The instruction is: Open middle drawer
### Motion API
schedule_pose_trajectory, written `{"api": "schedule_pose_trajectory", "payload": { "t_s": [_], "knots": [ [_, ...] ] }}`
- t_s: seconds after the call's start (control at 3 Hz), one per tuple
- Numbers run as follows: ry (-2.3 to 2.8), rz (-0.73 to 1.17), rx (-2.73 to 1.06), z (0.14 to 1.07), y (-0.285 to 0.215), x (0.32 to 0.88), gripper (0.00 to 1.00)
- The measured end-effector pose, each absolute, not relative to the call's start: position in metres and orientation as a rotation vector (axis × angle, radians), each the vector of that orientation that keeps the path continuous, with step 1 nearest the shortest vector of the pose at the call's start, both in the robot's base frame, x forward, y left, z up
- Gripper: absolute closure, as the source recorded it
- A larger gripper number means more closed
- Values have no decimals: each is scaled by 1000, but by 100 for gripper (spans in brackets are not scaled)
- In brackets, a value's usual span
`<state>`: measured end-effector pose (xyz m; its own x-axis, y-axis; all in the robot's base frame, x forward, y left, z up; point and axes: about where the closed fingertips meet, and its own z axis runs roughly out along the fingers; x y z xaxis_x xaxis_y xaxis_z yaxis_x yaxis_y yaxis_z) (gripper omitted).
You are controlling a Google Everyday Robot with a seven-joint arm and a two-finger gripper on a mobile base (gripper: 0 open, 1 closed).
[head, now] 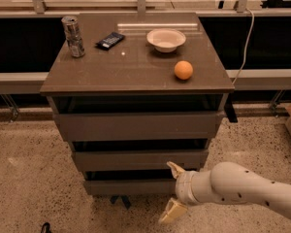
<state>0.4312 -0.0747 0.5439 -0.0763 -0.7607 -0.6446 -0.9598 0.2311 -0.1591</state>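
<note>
The cabinet has three flat grey-brown drawer fronts stacked under its top. The middle drawer (136,159) sits between the taller top front (136,125) and the bottom front (131,186), and it looks shut. My gripper (172,191) is low at the right, in front of the bottom front's right end, with its two tan fingers spread wide apart and nothing between them. The upper fingertip (174,168) is just above the middle drawer's lower edge. The lower fingertip (170,213) hangs over the floor.
On the cabinet top (111,72) stand a can (73,36), a dark snack packet (110,40), a white bowl (166,39) and an orange (183,70). A cable (244,42) hangs at the right. A speckled floor (29,178) lies around the cabinet.
</note>
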Motion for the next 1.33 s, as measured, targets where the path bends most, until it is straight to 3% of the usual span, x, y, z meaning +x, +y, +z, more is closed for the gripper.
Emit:
{"api": "schedule_pose_trajectory", "payload": {
  "t_s": [0.67,1.33],
  "knots": [
    [1709,234,-1697,509,-66,479,0],
    [1709,253,-1701,472,-76,536,0]
  ]
}}
